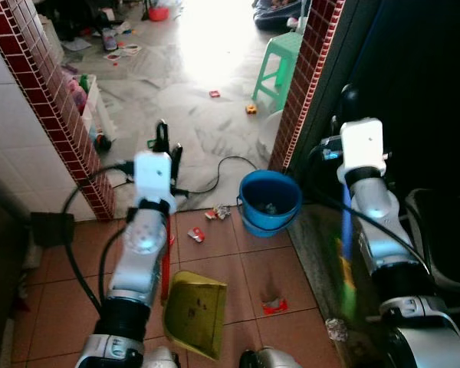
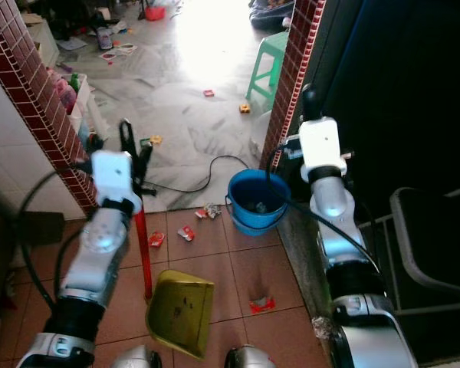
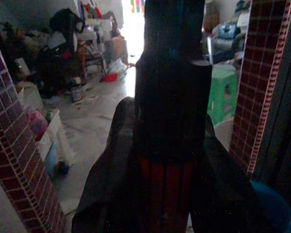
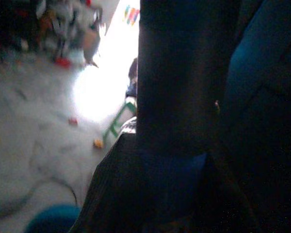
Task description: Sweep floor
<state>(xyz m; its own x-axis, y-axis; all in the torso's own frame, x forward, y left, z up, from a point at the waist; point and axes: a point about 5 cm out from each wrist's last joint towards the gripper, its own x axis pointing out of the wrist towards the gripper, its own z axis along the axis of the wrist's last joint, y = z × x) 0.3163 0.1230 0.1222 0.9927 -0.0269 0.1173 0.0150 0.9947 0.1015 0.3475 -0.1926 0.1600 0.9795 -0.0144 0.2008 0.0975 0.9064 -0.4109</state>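
A yellow dustpan (image 1: 193,314) rests on the brown tiles in front of me, its long red handle (image 2: 144,253) rising upright. My left gripper (image 1: 165,146) is shut on that handle near its top; the left wrist view has the red shaft (image 3: 167,194) between the black fingers (image 3: 104,194). My right gripper (image 2: 308,100) is raised beside the brick pillar and shut on a dark blue broom handle (image 4: 174,97). The broom's blue and green shaft (image 1: 345,253) runs blurred down along my right arm. Red wrappers lie on the tiles (image 1: 274,306), (image 1: 195,234).
A blue bucket (image 1: 270,201) stands at the doorway step beside a crumpled scrap (image 1: 218,212). A black cable (image 1: 222,172) crosses the marble floor beyond. Red brick pillars (image 1: 299,84) frame the opening. A green stool (image 1: 280,65) is further in; a black chair (image 2: 437,245) stands at my right.
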